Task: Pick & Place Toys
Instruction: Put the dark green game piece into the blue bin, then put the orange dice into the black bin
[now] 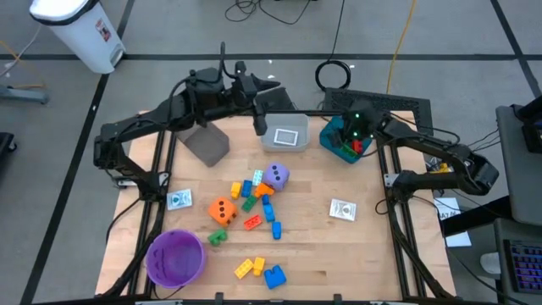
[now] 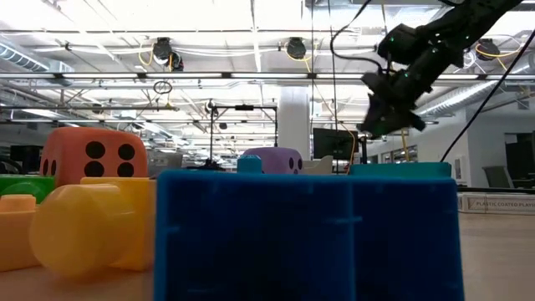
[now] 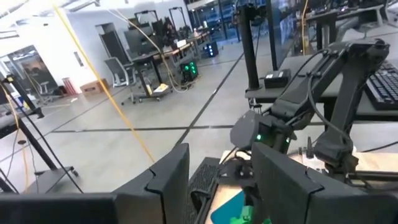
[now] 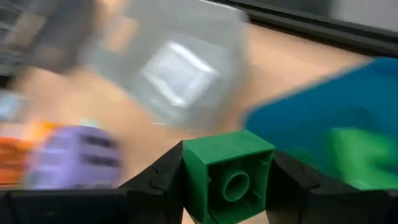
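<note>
My right gripper (image 1: pixel 354 135) is at the teal bin (image 1: pixel 343 144) at the table's far right, shut on a green brick (image 4: pixel 227 177). Another green brick (image 4: pixel 360 155) lies inside that bin. My left gripper (image 1: pixel 261 114) hangs high over the far edge beside the white bin (image 1: pixel 284 135). It points level and is open, with nothing between its fingers (image 3: pixel 168 180). Loose bricks, an orange die (image 1: pixel 222 211) and a purple die (image 1: pixel 276 176) rest on the table's middle. Two whitish cards (image 1: pixel 179 199) (image 1: pixel 342 209) lie flat to either side. My right gripper pinches the green brick by two opposite side walls (image 4: pixel 193 180) between its two fingers. The fingers slant downward. The brick is lifted clear, its hollow underside with the round tube facing the wrist camera.
A grey bin (image 1: pixel 207 144) stands left of the white bin, which holds a card. A purple bowl (image 1: pixel 176 257) sits at the near left corner. Blue (image 1: pixel 274 276) and yellow (image 1: pixel 248 267) bricks lie near the front edge. Bare wood shows at the near right.
</note>
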Controlling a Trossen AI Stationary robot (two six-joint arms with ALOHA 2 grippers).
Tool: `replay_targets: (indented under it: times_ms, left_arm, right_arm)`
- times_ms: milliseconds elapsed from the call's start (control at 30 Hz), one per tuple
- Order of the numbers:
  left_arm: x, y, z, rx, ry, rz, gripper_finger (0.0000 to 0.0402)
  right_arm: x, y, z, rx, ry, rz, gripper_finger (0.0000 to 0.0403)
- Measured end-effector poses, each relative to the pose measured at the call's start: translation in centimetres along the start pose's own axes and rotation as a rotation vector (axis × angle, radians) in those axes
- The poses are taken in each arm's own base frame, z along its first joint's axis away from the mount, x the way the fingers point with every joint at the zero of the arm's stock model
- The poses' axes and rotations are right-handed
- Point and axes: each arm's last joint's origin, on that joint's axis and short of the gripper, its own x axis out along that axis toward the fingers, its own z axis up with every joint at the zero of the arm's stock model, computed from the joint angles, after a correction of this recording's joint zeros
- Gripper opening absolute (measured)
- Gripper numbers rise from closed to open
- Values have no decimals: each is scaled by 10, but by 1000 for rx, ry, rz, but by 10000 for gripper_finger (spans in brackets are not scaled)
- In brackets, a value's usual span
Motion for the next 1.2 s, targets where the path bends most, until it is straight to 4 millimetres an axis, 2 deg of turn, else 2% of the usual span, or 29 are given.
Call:
replay_targets:
  times_ms: [133,300,600,767,1000,1200]
  left_arm:
    - [4,-1,-4,-12,20,-5,180]
    - [6,-3,-7,-23,46,-11,179]
    - [7,-4,-12,-63,90,-19,180]
    - [6,-5,-16,-64,129,-28,179]
    - [6,-6,-19,-60,159,-34,179]
    - [-1,-6,-22,-82,216,-44,179]
  right_arm:
    - [0,-7,-6,-43,33,-138,149]
    - [8,-10,-9,-73,87,-161,149]
    - [34,-17,-15,-69,174,-214,150]
    - [43,-20,-16,-67,193,-221,177]
    - [41,-20,-14,-93,180,-214,216]
    - [28,-16,-9,-88,128,-166,246]
